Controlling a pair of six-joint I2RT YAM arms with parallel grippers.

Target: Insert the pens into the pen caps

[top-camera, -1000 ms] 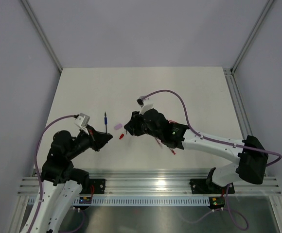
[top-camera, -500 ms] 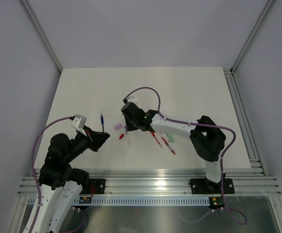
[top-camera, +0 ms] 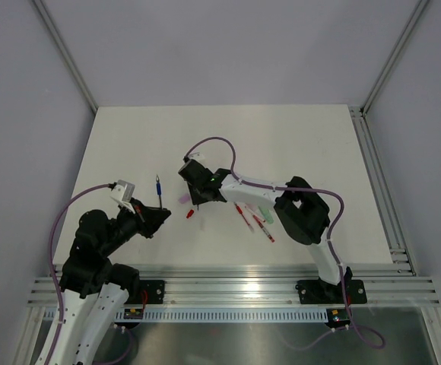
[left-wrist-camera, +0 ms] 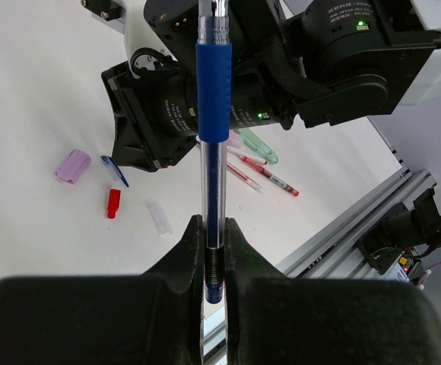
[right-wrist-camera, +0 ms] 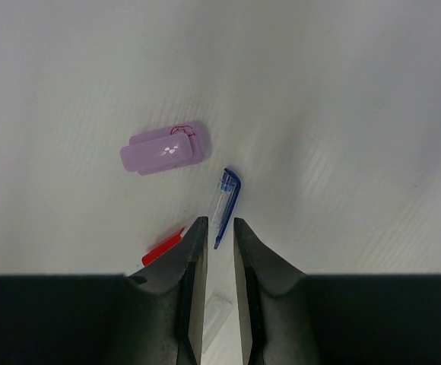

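My left gripper (left-wrist-camera: 212, 223) is shut on the lower end of a blue pen (left-wrist-camera: 213, 84), which stands upright; from above the blue pen (top-camera: 158, 188) rises over the left gripper (top-camera: 158, 216). My right gripper (right-wrist-camera: 220, 222) points down at the table with its jaws a narrow gap apart. The clip end of a blue pen cap (right-wrist-camera: 226, 199) lies between the tips with room on both sides. A pink cap (right-wrist-camera: 165, 149) and a red cap (right-wrist-camera: 162, 247) lie beside it. A clear cap (left-wrist-camera: 158, 217) rests under the right gripper (top-camera: 198, 202).
Several loose pens, red (top-camera: 264, 229), pink and pale green (top-camera: 264, 213), lie under the right forearm. The pink cap (top-camera: 183, 198) and red cap (top-camera: 190, 214) sit between the two grippers. An aluminium rail (top-camera: 228, 287) runs along the table's near edge.
The right arm has folded and swung its gripper left and down over the caps, and its jaws have narrowed. The left gripper with the blue pen has shifted slightly left.
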